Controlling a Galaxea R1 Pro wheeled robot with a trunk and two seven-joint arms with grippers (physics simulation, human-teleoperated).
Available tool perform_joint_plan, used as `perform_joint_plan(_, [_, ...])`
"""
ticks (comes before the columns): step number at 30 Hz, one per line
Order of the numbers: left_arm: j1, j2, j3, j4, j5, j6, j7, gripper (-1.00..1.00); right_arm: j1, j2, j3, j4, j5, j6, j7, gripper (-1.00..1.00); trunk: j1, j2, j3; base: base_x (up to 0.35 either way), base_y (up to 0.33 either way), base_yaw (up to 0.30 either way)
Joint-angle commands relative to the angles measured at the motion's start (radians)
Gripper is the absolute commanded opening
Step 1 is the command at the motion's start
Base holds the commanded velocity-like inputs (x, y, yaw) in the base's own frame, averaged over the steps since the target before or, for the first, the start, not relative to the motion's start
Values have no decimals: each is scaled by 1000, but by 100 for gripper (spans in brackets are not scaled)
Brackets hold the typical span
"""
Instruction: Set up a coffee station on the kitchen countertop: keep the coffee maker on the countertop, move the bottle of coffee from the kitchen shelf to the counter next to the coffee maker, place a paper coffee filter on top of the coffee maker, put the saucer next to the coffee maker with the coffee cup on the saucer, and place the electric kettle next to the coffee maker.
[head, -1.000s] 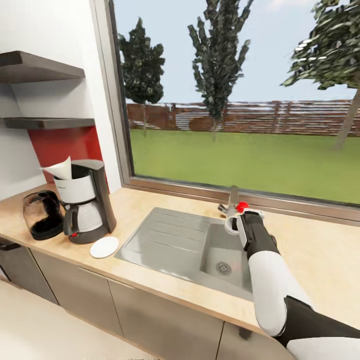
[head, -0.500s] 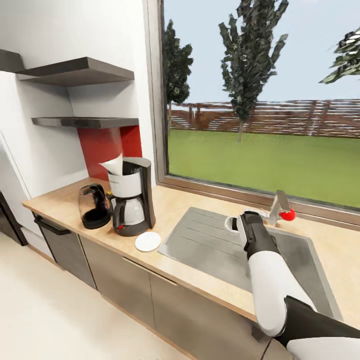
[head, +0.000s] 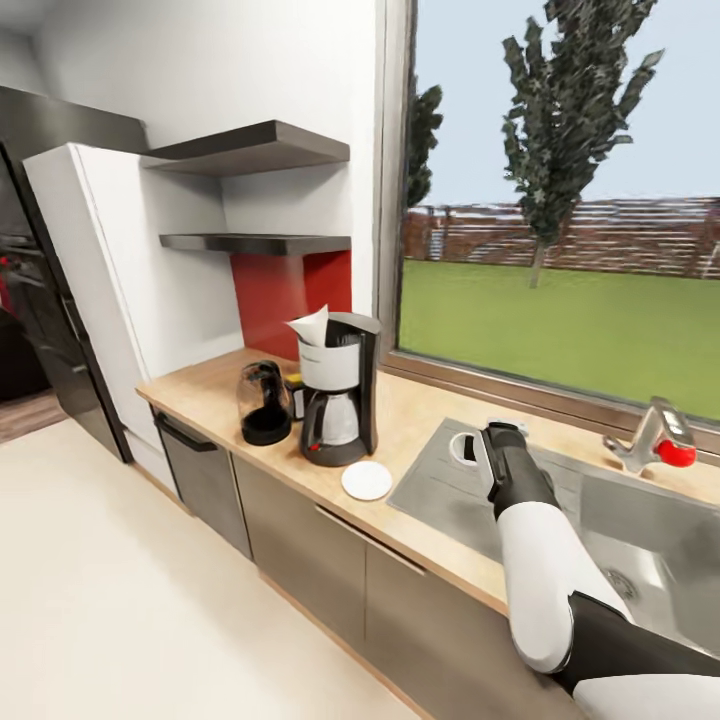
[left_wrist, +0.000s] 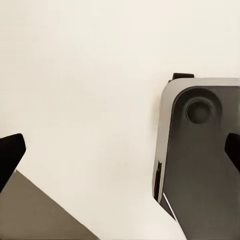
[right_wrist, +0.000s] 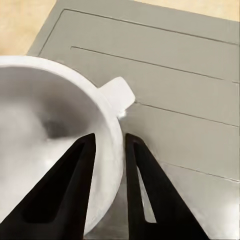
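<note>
Swinging left goes the head camera, so the whole scene has slid rightward and the fridge side has come into view. On the tabletop (head: 420, 415) stand the coffee maker (head: 340, 400) with the filter (head: 311, 326) already perched on top, the kettle (head: 264, 402) just beside it on the far side from the sink (head: 560, 500), and the saucer (head: 367, 480) lying bare near the front edge. A yellow-capped jar (head: 293, 390), likely the coffee bottle, peeks out between kettle and maker. Over the sink's drainboard, the right pincer (head: 478, 450) carries the cup (head: 462, 449).

Left wrist view: the left pincer (left_wrist: 120, 155) hangs spread wide over pale floor, holding nothing.

Right wrist view: the pincer's fingers (right_wrist: 70, 192) pinch the cup's wall, one inside, one outside. Looks like only cup-on-saucer is left!
</note>
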Motion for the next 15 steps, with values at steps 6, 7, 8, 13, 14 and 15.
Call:
perform_joint_plan(6, [-1, 0, -7, 2, 11, -3, 1, 100, -1, 1, -4, -2, 0, 3, 1, -100, 1, -2, -2, 0, 176, 195])
perform_joint_plan(7, [-1, 0, -7, 2, 10, -5, 1, 100, -1, 1, -4, -3, 0, 3, 3, -100, 1, -2, -2, 0, 173, 8])
perform_joint_plan(8, [-1, 0, -7, 2, 10, -5, 1, 100, -1, 1, -4, -3, 0, 2, 4, -100, 1, -2, -2, 0, 168, 5])
perform_joint_plan(13, [-1, -1, -7, 2, 10, -4, 1, 100, -1, 1, -4, -2, 1, 1, 11, -100, 1, -2, -2, 0, 150, 1])
perform_joint_plan(14, [-1, -1, -7, 1, 10, -5, 1, 100, -1, 1, -4, -2, 1, 1, 11, -100, 1, -2, -2, 0, 143, 0])
perform_joint_plan(15, [-1, -1, -7, 1, 10, -4, 1, 100, -1, 1, -4, -2, 1, 1, 11, -100, 1, -2, -2, 0, 143, 0])
